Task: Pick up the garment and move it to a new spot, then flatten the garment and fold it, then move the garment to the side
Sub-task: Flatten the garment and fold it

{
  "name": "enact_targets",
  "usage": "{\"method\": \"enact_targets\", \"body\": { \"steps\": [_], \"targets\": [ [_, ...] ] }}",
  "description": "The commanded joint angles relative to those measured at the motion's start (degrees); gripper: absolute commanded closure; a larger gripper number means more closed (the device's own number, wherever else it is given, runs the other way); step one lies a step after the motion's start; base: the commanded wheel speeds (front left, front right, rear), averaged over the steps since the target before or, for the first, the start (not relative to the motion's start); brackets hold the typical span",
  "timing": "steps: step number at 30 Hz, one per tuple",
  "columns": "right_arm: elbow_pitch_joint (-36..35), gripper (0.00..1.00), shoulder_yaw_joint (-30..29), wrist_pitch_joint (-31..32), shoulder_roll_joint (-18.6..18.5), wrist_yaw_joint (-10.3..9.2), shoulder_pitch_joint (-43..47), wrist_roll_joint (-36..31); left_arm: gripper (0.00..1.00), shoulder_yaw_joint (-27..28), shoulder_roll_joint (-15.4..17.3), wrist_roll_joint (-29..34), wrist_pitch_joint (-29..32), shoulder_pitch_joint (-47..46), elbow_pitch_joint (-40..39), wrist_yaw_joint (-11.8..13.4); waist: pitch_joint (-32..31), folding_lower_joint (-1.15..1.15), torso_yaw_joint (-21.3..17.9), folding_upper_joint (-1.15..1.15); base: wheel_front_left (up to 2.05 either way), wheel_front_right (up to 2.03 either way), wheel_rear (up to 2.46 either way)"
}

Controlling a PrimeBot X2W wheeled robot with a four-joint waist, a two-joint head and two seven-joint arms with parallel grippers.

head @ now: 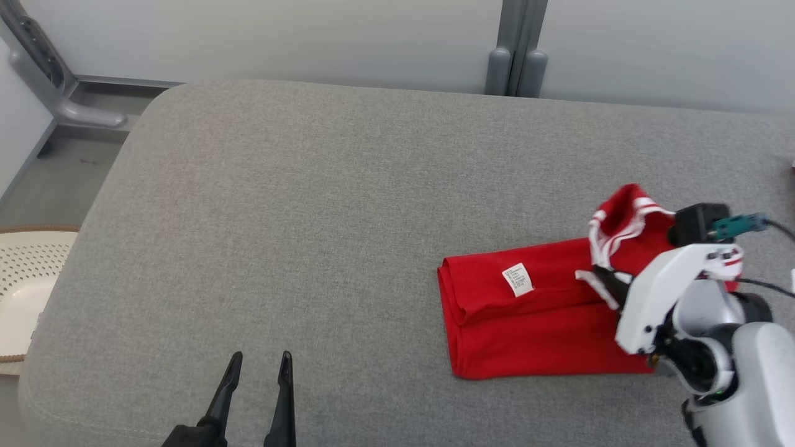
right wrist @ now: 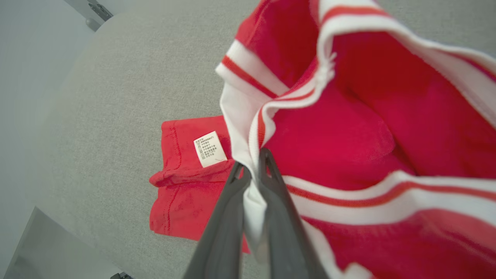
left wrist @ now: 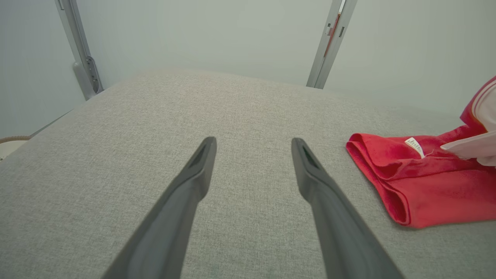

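Cream-coloured and full of small holes, a basket (head: 25,279) shows at the far left, off the edge of the grey pad (head: 279,205). Next along, at the near edge of the pad, the left gripper (head: 261,359) holds nothing. Its two fingers stand apart over bare cloth, well clear of the work.

Further right lies the red garment (head: 528,323), on the right half of the pad. Its left part is flat in layers, with a rounded fold at its left end and a white label (head: 517,279) face up on top. Its right end is raised off the pad, showing a white striped trim (head: 612,239). The right gripper (right wrist: 252,166) is clamped on that trim, with a thin white edge pinched between the fingertips.

This looks like the folding step: the raised end seems meant to go over the flat part.

- **Carry:** take the pinched edge leftward, low and level, so the cloth rolls over its own crease and does not drag the bottom layers along.
- **Sag:** with only one pinch point the far corner may droop, so a slow carry should help.
- **Release:** let go only once the trim rests on the red cloth, lined up with the edges below.
- **Left gripper:** if the stack starts to slide, it could press down near the label to hold it.
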Motion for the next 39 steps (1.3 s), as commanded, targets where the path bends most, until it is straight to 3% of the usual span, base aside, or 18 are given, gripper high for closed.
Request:
{"method": "enact_targets", "body": {
  "steps": [1,6,16,23,24,25,29,34,39],
  "targets": [
    [0.93,1.00,1.99,-1.06,1.47,-0.01,0.89,-1.16,0.00,-0.06,-0.01,0.50,-0.15,0.07,0.36,-0.01,0.09,0.00,0.43,0.00,0.00,0.00,0.00],
    [7.08,1.00,6.10,-7.11,5.80,-0.01,1.69,-1.86,0.00,-0.78,0.00,0.38,-0.16,-0.08,1.06,0.26,0.07,0.00,1.17,0.00,0.00,0.00,0.00],
    [19.12,1.00,11.80,-18.73,6.35,-0.01,-2.54,3.26,0.00,-1.91,-0.01,-0.02,-0.15,-0.01,1.84,0.51,0.25,0.00,2.25,0.00,0.00,0.00,0.00],
    [25.08,1.00,16.48,-21.64,6.40,-0.01,-5.81,6.48,0.00,-2.67,-0.01,-0.09,-0.15,-0.63,2.05,0.52,0.35,0.00,2.72,0.00,0.00,0.00,0.00],
    [25.57,0.70,17.38,-21.98,6.36,-0.01,-6.18,7.06,0.00,-2.70,-0.01,-0.04,-0.16,-0.67,2.11,0.57,0.35,0.00,2.78,0.00,0.00,0.00,0.00],
    [25.82,0.00,18.14,-22.45,6.36,-0.01,-6.42,7.77,0.00,-2.67,-0.01,-0.02,-0.16,-0.64,2.17,0.63,0.30,0.00,2.78,0.00,0.00,0.00,0.00],
    [25.93,0.00,20.75,-25.23,6.32,-0.01,-7.24,12.10,0.00,-2.53,-0.01,0.26,-0.16,0.05,2.55,0.62,-0.09,0.00,2.66,0.00,0.00,0.00,0.00],
    [20.14,0.00,25.01,-28.57,6.30,-0.01,-5.45,17.01,0.00,-2.05,-0.01,0.57,-0.16,1.07,2.42,0.87,-1.08,0.00,2.01,0.00,0.00,0.00,0.00],
    [12.46,0.00,24.11,-35.23,5.47,-0.01,-3.16,9.06,0.00,-1.50,-0.01,0.86,-0.16,1.75,1.79,1.05,-1.84,0.00,0.61,0.00,0.00,0.00,0.00]
  ]
}}
